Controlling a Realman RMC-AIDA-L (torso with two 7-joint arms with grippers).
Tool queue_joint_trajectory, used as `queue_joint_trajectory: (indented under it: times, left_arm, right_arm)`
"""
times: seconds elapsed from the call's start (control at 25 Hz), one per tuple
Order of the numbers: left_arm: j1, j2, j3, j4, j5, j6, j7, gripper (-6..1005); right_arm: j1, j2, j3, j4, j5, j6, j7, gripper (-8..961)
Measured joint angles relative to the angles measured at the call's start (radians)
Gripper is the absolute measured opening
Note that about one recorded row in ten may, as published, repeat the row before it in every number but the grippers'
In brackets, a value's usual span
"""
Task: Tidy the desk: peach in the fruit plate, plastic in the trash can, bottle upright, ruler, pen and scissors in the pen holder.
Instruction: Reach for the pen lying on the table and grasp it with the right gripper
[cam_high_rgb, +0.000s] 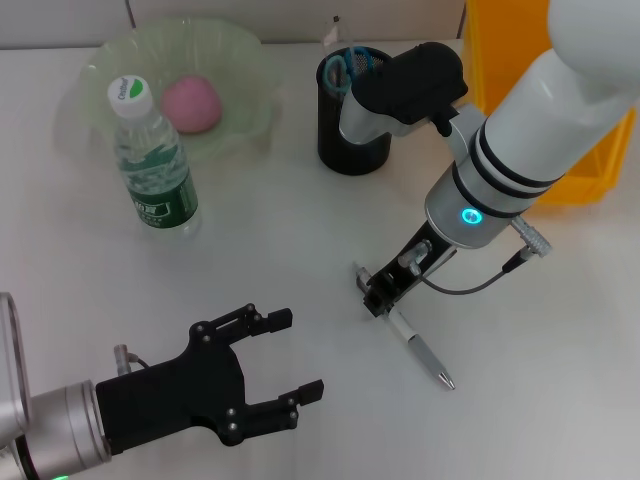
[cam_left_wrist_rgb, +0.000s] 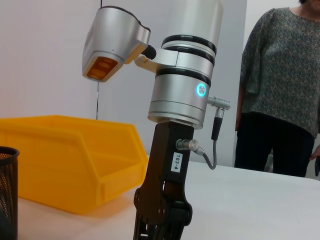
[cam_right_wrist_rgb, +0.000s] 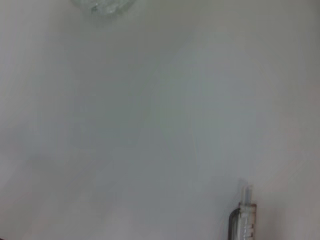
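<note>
The pen (cam_high_rgb: 420, 350) lies flat on the white desk, and one end of it shows in the right wrist view (cam_right_wrist_rgb: 243, 217). My right gripper (cam_high_rgb: 372, 292) points down at the pen's upper end, touching or just over it. My left gripper (cam_high_rgb: 300, 354) hovers open and empty low at the near left. The pink peach (cam_high_rgb: 190, 103) rests in the green fruit plate (cam_high_rgb: 245, 55). In front of the plate the bottle (cam_high_rgb: 152, 160) stands upright. Blue-handled scissors (cam_high_rgb: 342, 68) stick out of the black mesh pen holder (cam_high_rgb: 350, 135). Plastic and ruler are not visible.
A yellow bin (cam_high_rgb: 500, 60) stands at the back right, behind my right arm, and shows again in the left wrist view (cam_left_wrist_rgb: 65, 160). A person (cam_left_wrist_rgb: 280, 90) stands beyond the desk's right side. Bare desk lies between the two grippers.
</note>
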Motion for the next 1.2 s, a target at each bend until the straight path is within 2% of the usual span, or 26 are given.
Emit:
queue_joint_trajectory:
  times: [0.36, 0.88, 1.2]
  left_arm:
    - [-0.002, -0.001, -0.001, 0.0, -0.001, -0.001, 0.0, 801]
    - [0.0, 0.0, -0.002, -0.001, -0.003, -0.001, 0.0, 801]
    - [0.0, 0.0, -0.004, -0.004, -0.003, -0.002, 0.0, 801]
  right_arm:
    - [0.011, 0.0, -0.007, 0.02, 0.001, 0.006, 0.0, 284]
    - [0.018, 0.0, -0.022, 0.034, 0.002, 0.016, 0.001, 276]
    - [0.024, 0.0, -0.036, 0.042, 0.016, 0.019, 0.001, 208]
